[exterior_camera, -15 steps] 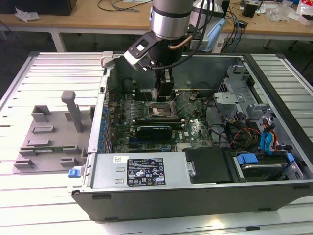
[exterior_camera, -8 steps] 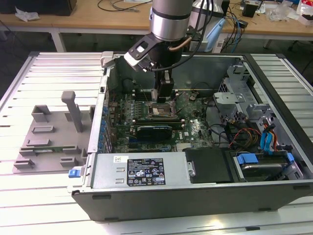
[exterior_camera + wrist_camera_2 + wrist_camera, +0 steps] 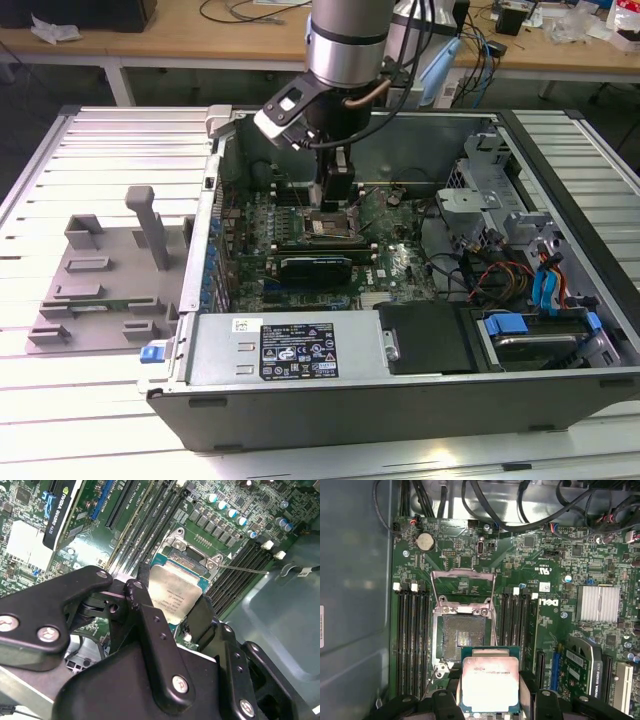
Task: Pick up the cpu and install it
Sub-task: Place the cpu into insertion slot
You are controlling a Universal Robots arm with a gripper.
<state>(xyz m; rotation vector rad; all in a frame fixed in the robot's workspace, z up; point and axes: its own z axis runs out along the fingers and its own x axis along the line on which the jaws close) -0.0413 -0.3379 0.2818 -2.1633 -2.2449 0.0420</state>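
The cpu (image 3: 490,682) is a flat square chip with a silvery top and a thin green rim, and my gripper (image 3: 490,692) is shut on it, black fingers (image 3: 527,682) pressing on two opposite sides. In the second wrist view the cpu (image 3: 175,597) hangs tilted between the gripper (image 3: 175,607) fingers, just above and partly over the open socket (image 3: 186,562). The socket (image 3: 462,637) lies bare, its metal load frame (image 3: 462,587) swung up and back. In the exterior view the gripper (image 3: 333,205) reaches down into the computer case (image 3: 400,400) over the motherboard's middle.
Black memory slots (image 3: 412,635) flank the socket on both sides. A long black expansion card (image 3: 315,265) lies beside it on the board. A silver heatsink (image 3: 597,602), cables (image 3: 500,275) and drive bays (image 3: 540,335) crowd the case. A grey fixture (image 3: 100,280) sits on the exterior view's left.
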